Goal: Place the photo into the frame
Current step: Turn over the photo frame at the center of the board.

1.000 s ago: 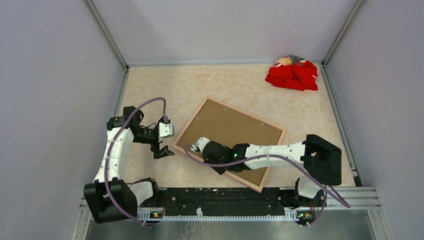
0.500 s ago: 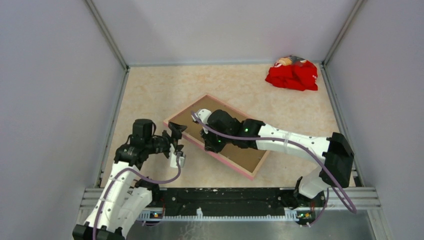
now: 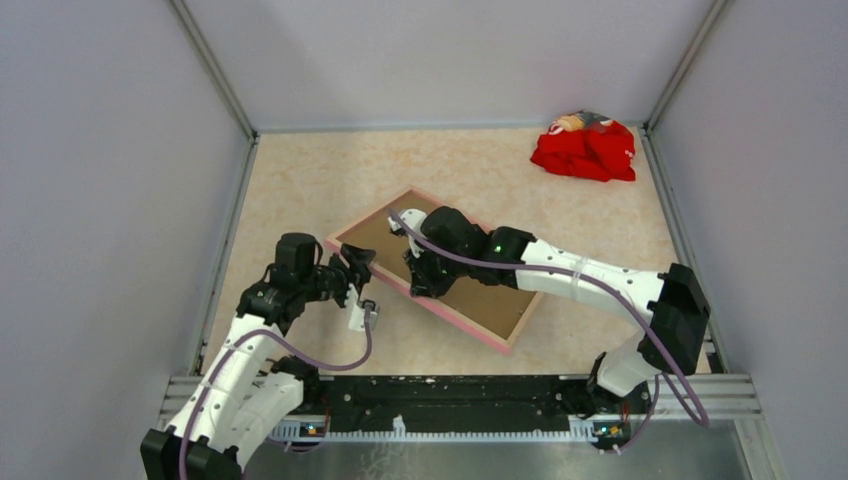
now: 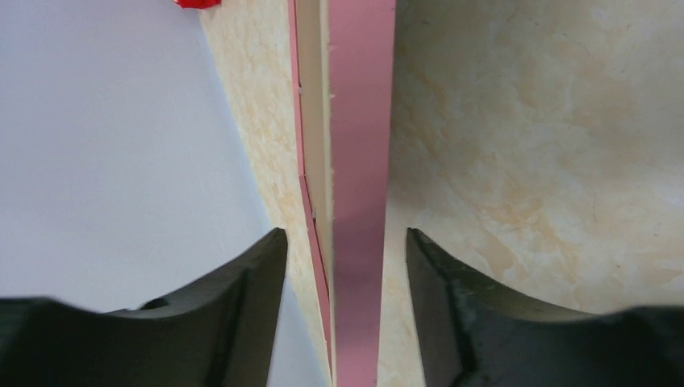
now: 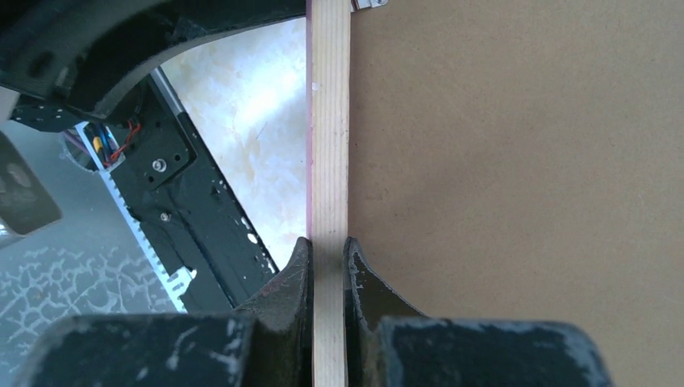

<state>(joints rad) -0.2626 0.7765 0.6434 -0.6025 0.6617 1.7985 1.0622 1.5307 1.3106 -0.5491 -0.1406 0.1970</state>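
Thin pink frame [image 3: 452, 319], brown back facing up, tilted

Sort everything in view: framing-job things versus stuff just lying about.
Job: the frame, brown backing board in it, right gripper clamped on its rail, left gripper open astride its edge; photo not visible.
Lying about: red bundle, far right corner.

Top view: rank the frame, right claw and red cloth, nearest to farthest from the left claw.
1. frame: its edge lies between the fingers of the left claw.
2. right claw: just to the right, gripping the frame's near rail.
3. red cloth: far right corner of the table.
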